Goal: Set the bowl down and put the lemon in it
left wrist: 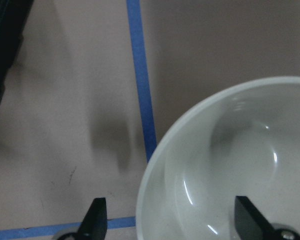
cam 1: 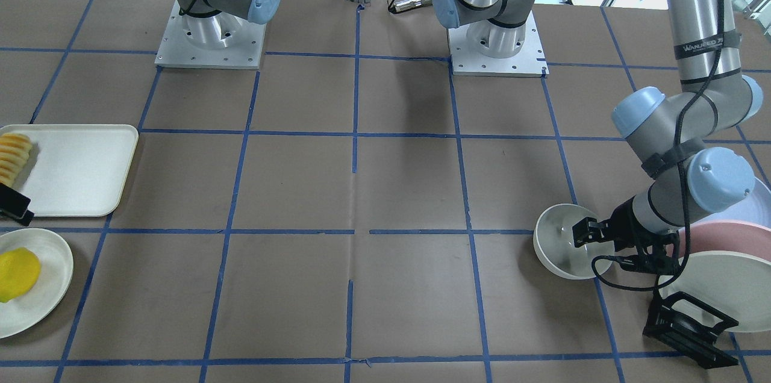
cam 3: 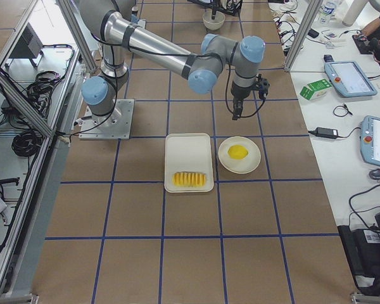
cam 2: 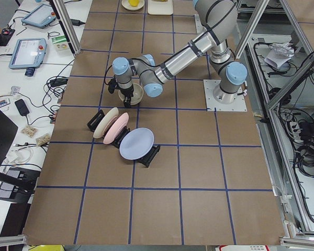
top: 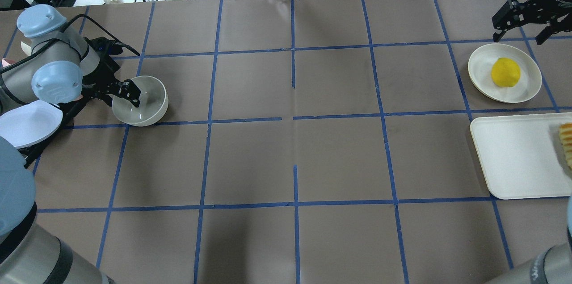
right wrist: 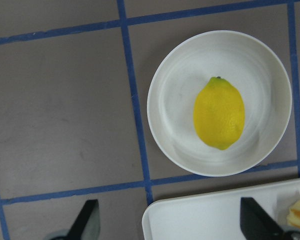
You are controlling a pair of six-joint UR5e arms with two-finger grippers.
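1. Brown paper ruled into squares by blue tape covers the counter; we cross it as the overhead view lays it out.
2. At the far left a black rack holds three dishes on edge: a cream dish, a pink dish and a pale blue dish. We see all three in the left side view and the front view, while the overhead view cuts them off at its edge.
3. Near the rack, the bowl sits mouth up at the counter's left end.
4. The left end effector straddles the bowl's rim with its fingers spread. The left wrist view makes this plain: the outer finger is over the counter, the inner finger is inside the bowl, and the rim runs between them.
5. Far to the right, well apart from the bowl, the lemon lies on a flat plate.
6. Just beside the plate is a tray. The right side view shows its whole ridged bread roll, while the overhead view shows only the roll's end.
7. The right end effector hovers beyond the plate, fingers spread and gripping nothing. Its wrist view looks straight down on the lemon.
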